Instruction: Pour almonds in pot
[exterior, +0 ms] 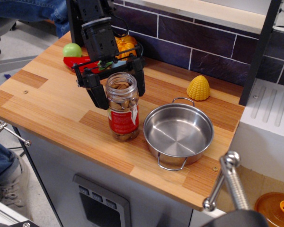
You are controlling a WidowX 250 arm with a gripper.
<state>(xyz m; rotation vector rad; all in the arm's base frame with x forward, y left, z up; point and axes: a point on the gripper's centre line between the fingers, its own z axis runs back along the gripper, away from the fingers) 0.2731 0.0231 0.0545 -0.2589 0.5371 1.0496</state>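
Observation.image is showing the fingers (118,87) spread wide and straddling the upper part of the jar of almonds (121,106), one finger to each side of it, with no clear gap showing at either side, but nothing is being pinched yet. The jar is standing upright and lidless on the wooden tabletop (47,101), and the pot (178,133) is sitting empty just beside it, on the far side of the right-hand finger.

The step in hand looks like the grasp before the pour. Doing it well probably means keeping the jar centred between the fingers and closing evenly on the glass below the rim, so the jar is not being nudged sideways or tipped while open. A firm hold is advisable, since smooth glass may be slipping once the jar is tilting over the pot. A lift clear of the pot's rim should come before any tilting.

The arm is coming down from above and behind the jar, its wrist clearly tilted, with the fingers pointing down at the tabletop.
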